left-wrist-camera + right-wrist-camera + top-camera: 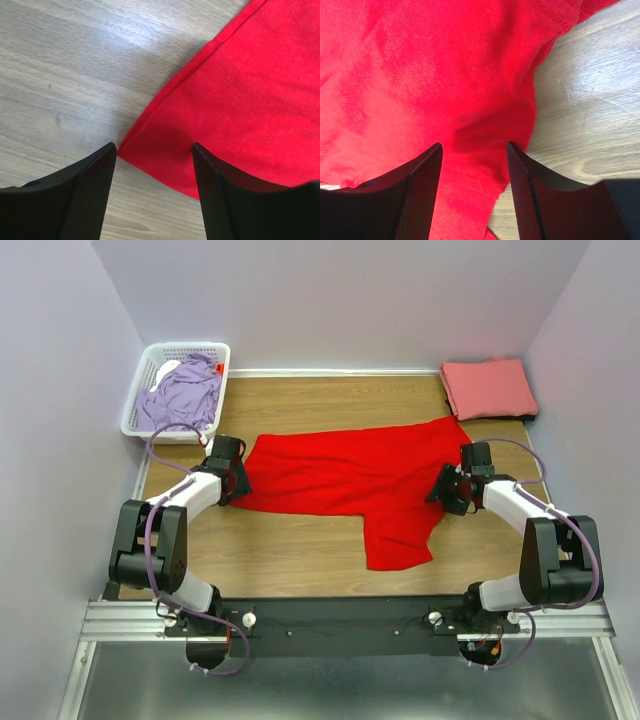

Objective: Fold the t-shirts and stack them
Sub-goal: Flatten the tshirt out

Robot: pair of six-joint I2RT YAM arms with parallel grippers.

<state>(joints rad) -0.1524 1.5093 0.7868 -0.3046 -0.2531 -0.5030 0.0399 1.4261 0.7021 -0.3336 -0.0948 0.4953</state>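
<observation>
So the left gripper (232,477) (154,146) has its two black fingers spread fairly wide, parked low over the left corner of the bright red cloth t-shirt (350,475) (250,100). In the left wrist view that hemmed corner lies flat in the gap between the fingers, so nothing is pinched. Can't tell if the fingertips actually touch the wooden table (300,555) though.

The right gripper (448,490) (474,145) is about the same: fingers apart and nothing clamped. It sits over the red shirt's (420,75) right side, just inside the cloth's edge, with bare wood off to its right. Whether the tips press on the fabric, I honestly can't say.

Count:
- more than three shirts total
- the red one is spread out sideways across the middle of the table, with one flap hanging toward the near edge
- one salmon-pink cloth t-shirt (490,388) sits folded at the far right corner
- one lavender cloth t-shirt (185,395) is crumpled inside the single white plastic lattice basket (135,408) at the far left corner

Two arms, both with elbows bent and forearms reaching in low from either side, one wrist at each end of the red shirt, well apart from each other.
</observation>
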